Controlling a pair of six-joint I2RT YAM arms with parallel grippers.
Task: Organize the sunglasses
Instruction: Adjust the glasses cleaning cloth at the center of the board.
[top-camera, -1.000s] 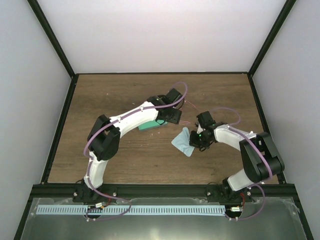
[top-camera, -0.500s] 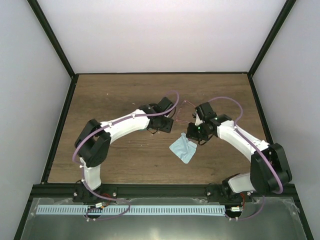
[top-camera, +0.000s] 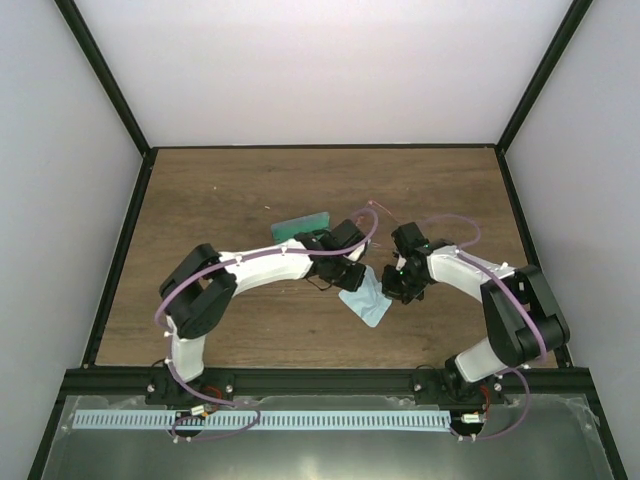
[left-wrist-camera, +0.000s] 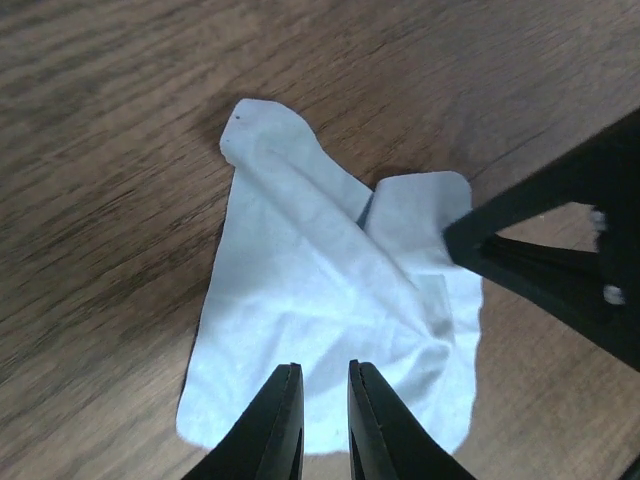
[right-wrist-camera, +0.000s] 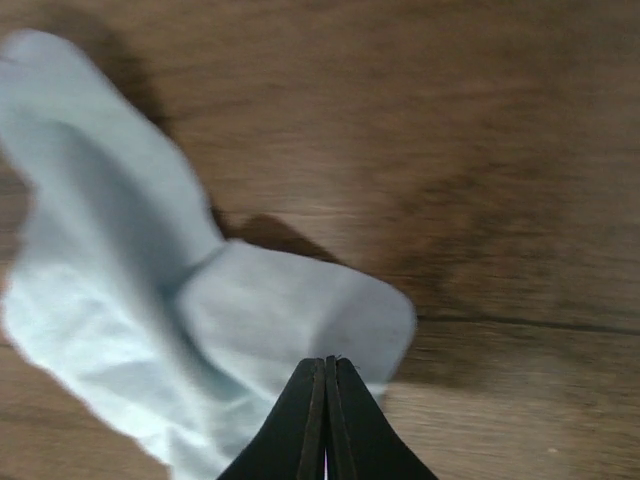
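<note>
With the right fingers (right-wrist-camera: 310, 410) pressed together at the cloth's (left-wrist-camera: 320, 300) corner and the left fingers (left-wrist-camera: 280, 420) slightly apart above it, the sunglasses (top-camera: 378, 212), just beyond toward the table's (top-camera: 200, 200) far edge, could be struck if either is swung back.

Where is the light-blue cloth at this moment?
In the top view, the cloth lies just right of centre, between the left gripper and the right gripper.
</note>
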